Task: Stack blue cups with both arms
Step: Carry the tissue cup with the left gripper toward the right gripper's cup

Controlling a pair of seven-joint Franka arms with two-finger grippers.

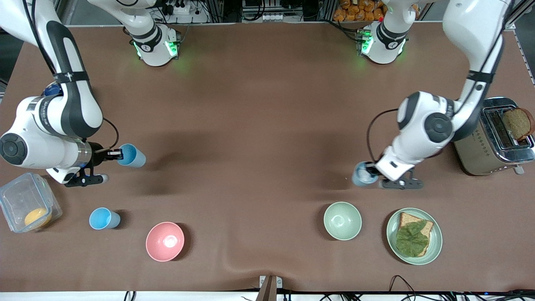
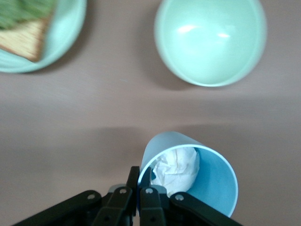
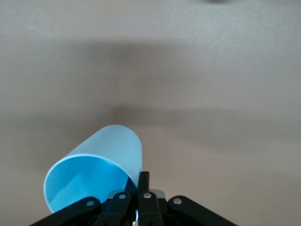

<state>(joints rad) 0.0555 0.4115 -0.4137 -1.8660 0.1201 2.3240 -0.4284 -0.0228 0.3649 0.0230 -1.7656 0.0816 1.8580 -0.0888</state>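
Note:
My right gripper (image 1: 119, 154) is shut on the rim of a blue cup (image 1: 133, 155) and holds it roughly upright above the table; in the right wrist view the gripper (image 3: 139, 182) pinches the cup (image 3: 94, 174) by its wall. My left gripper (image 1: 371, 169) is shut on the rim of a second blue cup (image 1: 362, 174), over the table above the pale green bowl's area. In the left wrist view this cup (image 2: 211, 181) holds a crumpled white paper (image 2: 178, 167), and the gripper (image 2: 141, 183) clamps its rim. A third blue cup (image 1: 103, 218) stands upright on the table.
A pink bowl (image 1: 164, 241) and a pale green bowl (image 1: 342, 220) sit near the front camera. A green plate (image 1: 434, 246) holds bread with a lettuce leaf. A toaster (image 1: 489, 146) with bread stands at the left arm's end. A clear container (image 1: 16, 196) stands at the right arm's end.

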